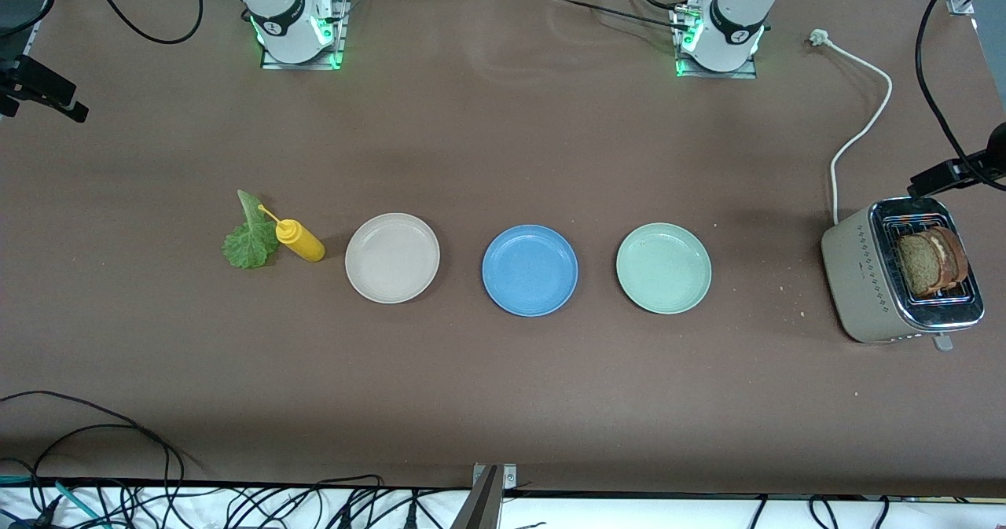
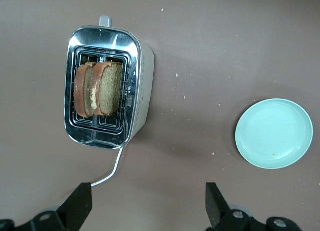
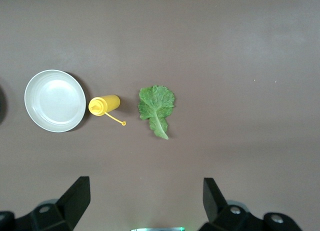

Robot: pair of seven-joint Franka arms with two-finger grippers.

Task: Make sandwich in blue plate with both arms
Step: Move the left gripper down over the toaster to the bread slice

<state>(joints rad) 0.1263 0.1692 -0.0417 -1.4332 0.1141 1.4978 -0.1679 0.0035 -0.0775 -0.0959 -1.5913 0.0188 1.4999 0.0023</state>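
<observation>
1. The round, shallow, medium-blue plastic plate sits bare in the middle of a row of three, between a cream-white round plate toward the right arm's end and a pale mint-green round plate toward the left arm's end.
2. Two brown wholegrain bread slices stand upright in the slots of a beige and chrome toaster at the left arm's end of the table. They look light, stiff and crumbly; a pinch on the exposed top crust seems the safest hold.
3. The ruffled green lettuce leaf lies flat at the right arm's end, near a tipped yellow squeeze bottle that lies just beside the cream-white plate. The leaf is likely limp, thin and easy to tear; the pale stalk looks the firmest place to grasp.
4. The left gripper hangs over the table near the toaster, fingers spread wide, holding nothing.
5. The right gripper hangs over the table near the leaf, equally wide and empty.
</observation>
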